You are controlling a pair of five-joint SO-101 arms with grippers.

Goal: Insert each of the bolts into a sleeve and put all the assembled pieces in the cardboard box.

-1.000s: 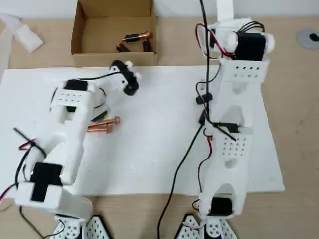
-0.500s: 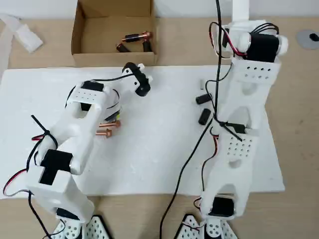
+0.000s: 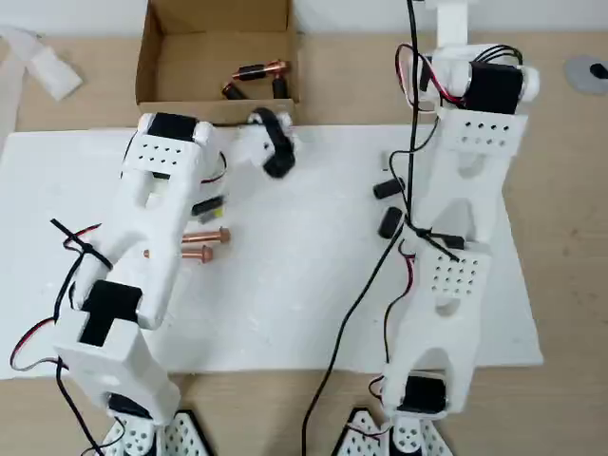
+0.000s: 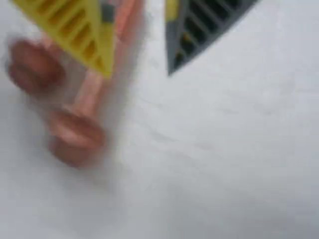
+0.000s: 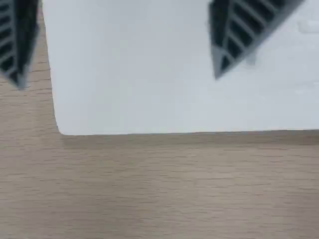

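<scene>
High view: the white sheet (image 3: 285, 304) is the reference. Two copper bolts (image 3: 202, 237) lie side by side on its left half, heads toward its middle. The left arm (image 3: 142, 228) hangs over them, likely to pick one. Two short black sleeves (image 3: 388, 188) sit apart on its right half beside the right arm (image 3: 456, 237). The cardboard box (image 3: 147, 90) sits just past the sheet's far edge, with a few assembled pieces (image 3: 258, 74) already inside.

Left wrist view: the left gripper (image 4: 138, 73) is low over the sheet, jaws apart, one yellow and one dark. A bolt shank runs in the gap, unclamped, apparently lined up for a grab. The bolts are coppery with round heads, and blurred.

Right wrist view: the right gripper (image 5: 118, 79) is spread wide and holds nothing. It sits over the sheet's edge by the wooden table (image 5: 159, 189), probably parked.
</scene>
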